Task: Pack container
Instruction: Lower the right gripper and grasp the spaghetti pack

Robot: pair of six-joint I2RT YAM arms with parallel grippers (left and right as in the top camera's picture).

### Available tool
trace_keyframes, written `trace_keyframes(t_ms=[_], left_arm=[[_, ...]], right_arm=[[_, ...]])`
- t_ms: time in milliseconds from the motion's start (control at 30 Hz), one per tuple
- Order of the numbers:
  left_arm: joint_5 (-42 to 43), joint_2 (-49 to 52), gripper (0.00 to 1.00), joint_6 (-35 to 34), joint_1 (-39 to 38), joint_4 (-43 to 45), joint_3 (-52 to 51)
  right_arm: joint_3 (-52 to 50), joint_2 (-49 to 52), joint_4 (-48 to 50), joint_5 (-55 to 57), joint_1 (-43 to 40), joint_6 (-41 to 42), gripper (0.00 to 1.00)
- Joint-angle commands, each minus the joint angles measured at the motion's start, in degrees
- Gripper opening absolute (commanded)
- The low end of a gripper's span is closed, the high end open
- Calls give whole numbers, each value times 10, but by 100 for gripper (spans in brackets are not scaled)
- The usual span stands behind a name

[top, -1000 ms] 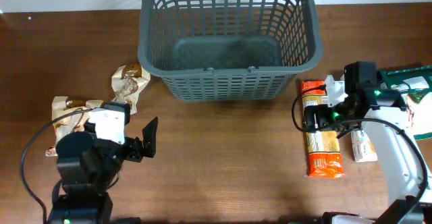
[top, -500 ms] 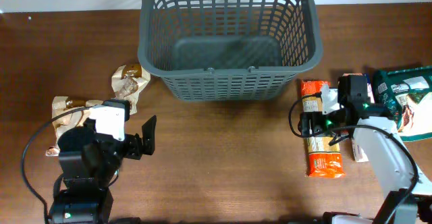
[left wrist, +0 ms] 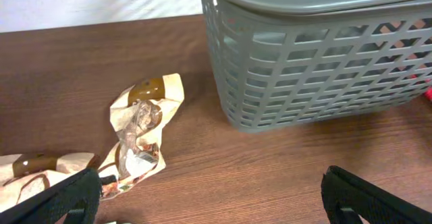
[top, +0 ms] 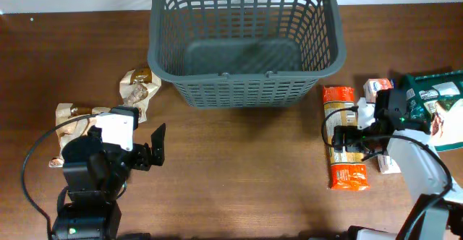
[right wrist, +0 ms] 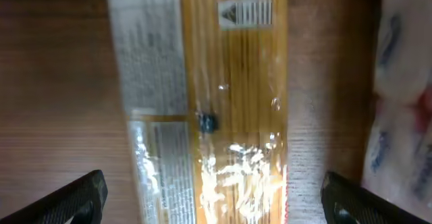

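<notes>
Nearest to me, at the lower left of the overhead picture, I am holding my left end effector (left wrist: 210,177) high over the bench (top: 239,168). Its jaws are spread wide and empty, and the crumpled tan wrappers (left wrist: 138,126) are lying just beyond it, toward the left of the wrist view. At the lower right I am hovering my right end effector (right wrist: 214,177) directly above the long orange packet (right wrist: 233,82). Its jaws are also spread fully and gripping nothing, with one finger showing off each long side of the packet in the wrist view. The packet is lying flat with its length running up and down the frame. A small white packet (top: 387,162) is lying just beside it, and a green bag (top: 434,95) is sitting further up at the right edge. Farthest off, at the top centre, the container (top: 246,92) is sitting upright on the bench, and as far as I can see it is holding nothing inside. So I am judging that the packing is only beginning and that I am lining up the first pick. The next move is calling for lowering straight down until the fingers are straddling the packet's narrow width, then closing firmly on its slippery film. After that I am expecting to be lifting it clear of its neighbours and carrying it up-frame and leftward over the tall rim before letting go.
</notes>
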Motion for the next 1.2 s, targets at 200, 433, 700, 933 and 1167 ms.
trace_keyframes(t_ms=[200, 433, 700, 933, 1167], left_arm=[[-7, 6, 99, 12, 1, 2, 5], [-7, 27, 99, 12, 1, 2, 5], [-7, 49, 99, 12, 1, 2, 5], [-7, 53, 99, 12, 1, 18, 5], [-7, 53, 99, 12, 1, 20, 5]], right_arm=[[-15, 60, 15, -34, -2, -4, 99], [-15, 114, 18, -45, -2, -4, 99], [-15, 142, 31, -55, -2, -4, 74], [-15, 142, 36, -53, -2, -4, 31], [-15, 142, 21, -78, -2, -3, 4]])
